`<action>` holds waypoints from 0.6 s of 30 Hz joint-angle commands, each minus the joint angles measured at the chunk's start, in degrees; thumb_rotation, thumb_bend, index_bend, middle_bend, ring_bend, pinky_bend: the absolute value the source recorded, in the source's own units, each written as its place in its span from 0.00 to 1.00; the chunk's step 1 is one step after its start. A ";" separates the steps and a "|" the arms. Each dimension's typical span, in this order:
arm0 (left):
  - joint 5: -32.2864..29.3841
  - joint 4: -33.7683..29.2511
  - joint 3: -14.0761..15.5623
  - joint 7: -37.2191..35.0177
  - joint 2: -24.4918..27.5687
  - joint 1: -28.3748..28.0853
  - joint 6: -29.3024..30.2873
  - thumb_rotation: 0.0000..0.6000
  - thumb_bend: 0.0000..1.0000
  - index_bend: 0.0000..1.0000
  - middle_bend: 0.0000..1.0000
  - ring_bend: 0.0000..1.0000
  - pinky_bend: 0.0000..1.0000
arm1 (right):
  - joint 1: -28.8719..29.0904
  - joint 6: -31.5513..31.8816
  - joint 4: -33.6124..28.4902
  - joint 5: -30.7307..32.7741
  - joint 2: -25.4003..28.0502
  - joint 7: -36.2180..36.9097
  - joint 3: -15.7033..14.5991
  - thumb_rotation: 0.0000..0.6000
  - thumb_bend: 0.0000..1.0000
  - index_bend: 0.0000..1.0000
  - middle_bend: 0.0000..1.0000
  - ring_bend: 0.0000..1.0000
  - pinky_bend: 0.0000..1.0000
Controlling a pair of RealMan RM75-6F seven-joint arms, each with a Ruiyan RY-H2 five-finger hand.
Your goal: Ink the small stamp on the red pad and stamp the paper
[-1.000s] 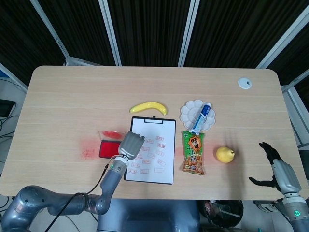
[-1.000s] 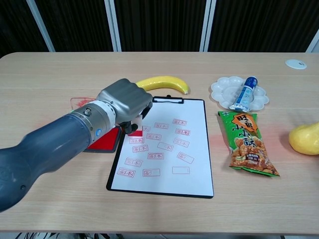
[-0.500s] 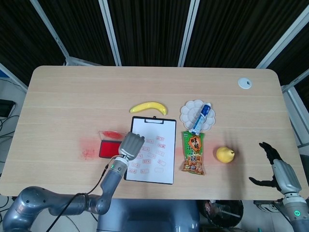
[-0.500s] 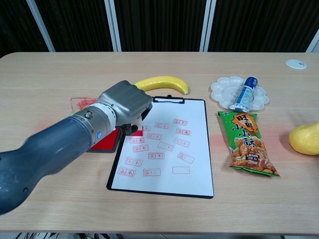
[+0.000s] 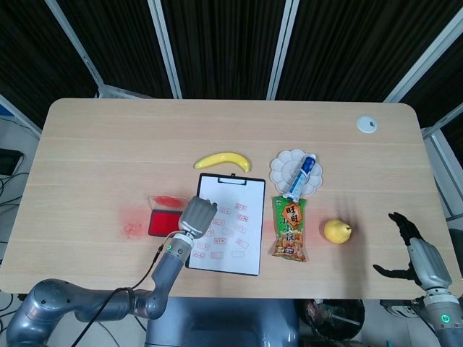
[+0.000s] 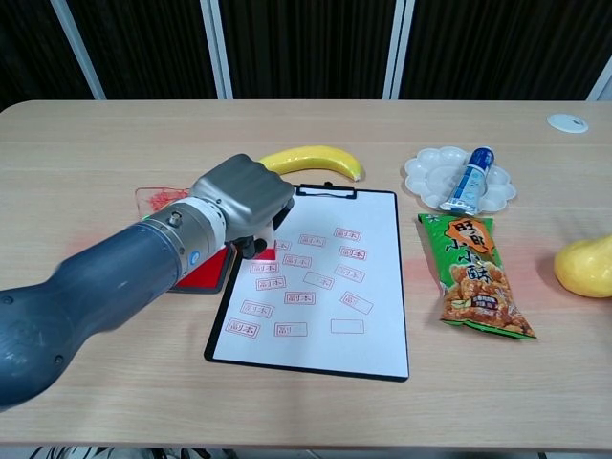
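Stamping step, I reckon: left hand (image 6: pixel 244 196) fisted on the small stamp (image 6: pixel 256 251) at the paper's (image 6: pixel 320 277) 10 o'clock corner, red pad (image 6: pixel 206 273) alongside. Next: press squarely, lift. Right hand (image 5: pixel 412 249) idles, splayed.

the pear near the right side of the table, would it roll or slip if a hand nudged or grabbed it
The pear looks rounded and lies on bare table with nothing against it, so a nudge would probably send it wobbling off unevenly. Its skin looks smooth and glossy, so it may slip in hard fingers. It is likely firm yet bruisable.
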 commanded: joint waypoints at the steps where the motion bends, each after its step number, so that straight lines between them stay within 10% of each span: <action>1: 0.00 0.07 -0.01 -0.06 -0.08 0.01 -0.10 1.00 0.61 0.74 0.78 0.89 1.00 | 0.00 -0.02 0.00 0.02 0.02 0.03 0.00 1.00 0.05 0.10 0.00 0.00 0.22; 18: -0.19 0.34 0.16 0.55 -0.22 0.14 -0.40 1.00 0.61 0.74 0.79 0.89 1.00 | -0.09 0.23 0.01 0.03 -0.09 0.09 0.11 1.00 0.05 0.10 0.00 0.00 0.22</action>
